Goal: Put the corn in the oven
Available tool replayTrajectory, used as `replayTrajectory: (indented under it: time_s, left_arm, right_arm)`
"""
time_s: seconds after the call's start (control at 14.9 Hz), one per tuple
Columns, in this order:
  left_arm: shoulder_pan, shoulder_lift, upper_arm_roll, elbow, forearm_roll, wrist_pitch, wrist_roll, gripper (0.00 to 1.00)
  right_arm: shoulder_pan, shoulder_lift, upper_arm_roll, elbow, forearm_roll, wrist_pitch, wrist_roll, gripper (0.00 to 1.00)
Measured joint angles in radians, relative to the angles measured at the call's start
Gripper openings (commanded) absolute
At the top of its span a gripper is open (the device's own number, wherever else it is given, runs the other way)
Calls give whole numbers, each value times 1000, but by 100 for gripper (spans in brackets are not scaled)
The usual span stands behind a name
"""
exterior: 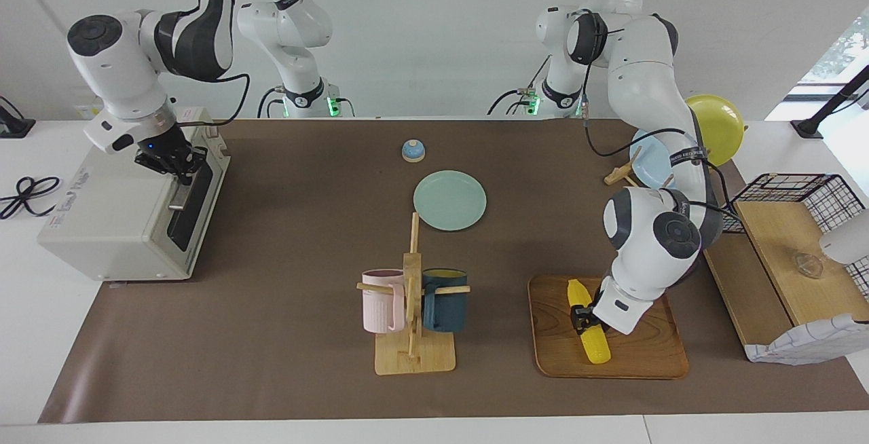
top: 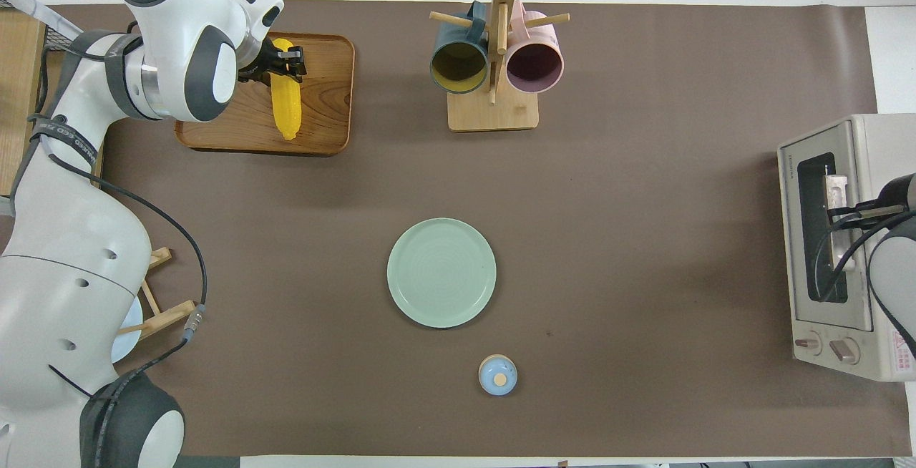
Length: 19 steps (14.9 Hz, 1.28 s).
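**Corn grab on the tray, oven door next**

Brown mat (exterior: pixel 285 281) over a white table, plain white wall at the robots' end, nothing fancy. I'm driving both arms here.

The corn (exterior: pixel 588 322) lies flat on the wooden tray (exterior: pixel 652 356) at the left arm's end of the table, farther from the robots than the green plate (exterior: pixel 450 200). My left gripper (exterior: pixel 582 318) is down on it, fingers either side of the cob around the middle. They look snug on it, but I can't tell if it's a real squeeze yet or just contact.

The oven (exterior: pixel 115 227) sits at the right arm's end. My right gripper (exterior: pixel 182 167) is right at the door handle (top: pixel 836 193), and the door looks shut or nearly so. Whether those fingers are clamped on the bar, I can't tell.

How I'd do this bit well, my take only:
- Grip mid-cob. It's smooth and toy-like, so an off-centre pinch will probably let it swivel.
- Lift straight up before going sideways, so the end doesn't drag on the tray lip.
- Carry it high. The mug rack (exterior: pixel 413 294) stands between tray and oven.
- Get the door fully down before the corn arrives.
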Motion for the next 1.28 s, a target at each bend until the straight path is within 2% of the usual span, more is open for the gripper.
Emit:
replayTrajectory:
  time_s: [0.2, 0.34, 0.47, 0.74, 0.94, 1.07, 1.28]
  left_arm:
    - [0, -40, 0, 6, -46, -58, -15, 0]
    - [-2, -103, -5, 3, -50, -133, -81, 0]
    - [-15, -201, -14, -56, -51, -170, -152, 0]
    - [-121, -458, -23, -336, -58, -179, -302, 0]
    - [-247, -607, -25, -528, -72, -154, -449, 0]
    - [-336, -669, -25, -660, -73, -41, -549, 0]
    - [-453, -732, -25, -895, -73, 224, -640, 0]
  right_arm:
    - [44, 3, 7, -14, 2, 4, 53, 0]
    - [80, 12, 11, -31, 8, 22, 95, 0]
    - [104, 26, 16, -48, 22, 49, 115, 0]
    - [129, 57, 25, -72, 43, 100, 135, 0]
    - [147, 93, 31, -88, 55, 140, 161, 0]
    - [153, 107, 34, -90, 55, 151, 164, 0]
    - [156, 110, 34, -99, 55, 168, 164, 0]
